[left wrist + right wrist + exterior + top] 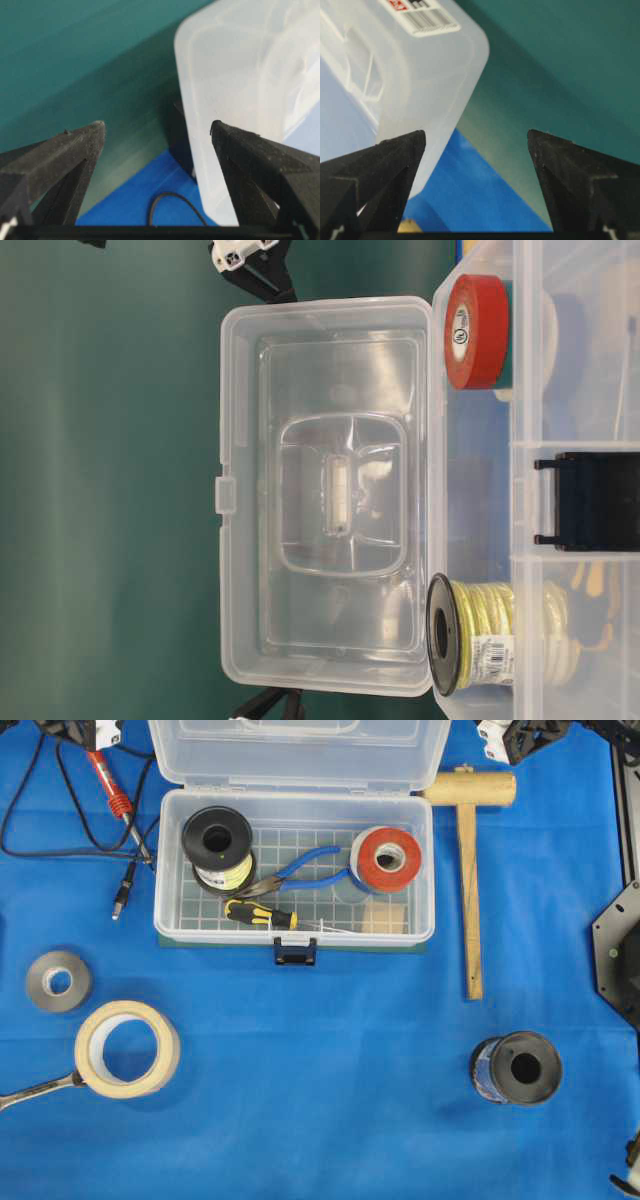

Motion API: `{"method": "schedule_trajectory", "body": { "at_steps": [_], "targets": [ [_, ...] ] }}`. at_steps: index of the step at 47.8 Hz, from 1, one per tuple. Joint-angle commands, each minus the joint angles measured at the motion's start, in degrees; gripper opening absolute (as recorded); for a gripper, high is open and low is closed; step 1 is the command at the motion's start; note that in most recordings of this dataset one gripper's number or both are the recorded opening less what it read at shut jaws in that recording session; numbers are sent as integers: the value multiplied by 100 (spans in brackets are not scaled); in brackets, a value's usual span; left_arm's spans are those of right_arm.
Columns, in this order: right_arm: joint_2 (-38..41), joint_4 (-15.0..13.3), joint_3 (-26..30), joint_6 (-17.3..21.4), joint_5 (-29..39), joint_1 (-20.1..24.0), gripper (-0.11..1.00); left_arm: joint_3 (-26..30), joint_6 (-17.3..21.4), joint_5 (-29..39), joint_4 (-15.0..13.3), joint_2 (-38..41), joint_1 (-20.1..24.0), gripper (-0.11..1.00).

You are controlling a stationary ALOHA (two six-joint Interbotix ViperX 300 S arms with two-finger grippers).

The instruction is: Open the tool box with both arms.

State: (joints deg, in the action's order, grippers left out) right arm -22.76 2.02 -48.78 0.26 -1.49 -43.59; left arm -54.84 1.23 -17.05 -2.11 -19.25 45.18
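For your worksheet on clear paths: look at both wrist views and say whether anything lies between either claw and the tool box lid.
Nothing visible does. The left claw and right claw are both open, each right beside a corner of the raised lid, with backdrop and blue cloth showing in the gaps.

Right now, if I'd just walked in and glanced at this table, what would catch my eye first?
Probably the clear tool box at the back middle of the blue table, its lid swung fully open. Inside sit a red tape roll at the right end, a yellow wire spool at the left, and blue-handled pliers between them. Outside, a wooden mallet lies to its right.
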Motion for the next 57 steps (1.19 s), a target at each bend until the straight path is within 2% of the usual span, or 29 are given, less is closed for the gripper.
{"method": "schedule_trajectory", "body": {
  "at_steps": [1, 16, 31, 36, 45, 57],
  "targets": [
    [-158, -9, 18, -9, 35, -97, 85, -18, 9, 18, 18, -149, 97, 91],
    [-853, -9, -422, -9, 360, -439, 85, -545, 9, 229, 18, -782, 466, 91],
    [-1213, 9, -668, 0, 527, -501, 85, -835, -9, 272, 18, -1222, 475, 91],
    [-1213, 18, -677, 9, 536, -422, 85, -835, -26, 316, 18, -1230, 316, 91],
    [-1345, 70, -738, 9, 747, 246, 85, -940, -26, 510, 18, -1406, -396, 91],
    [-1635, 167, -853, 18, 1195, 1819, 85, -1204, -26, 984, 9, -1969, -1802, 91]
  ]
}}
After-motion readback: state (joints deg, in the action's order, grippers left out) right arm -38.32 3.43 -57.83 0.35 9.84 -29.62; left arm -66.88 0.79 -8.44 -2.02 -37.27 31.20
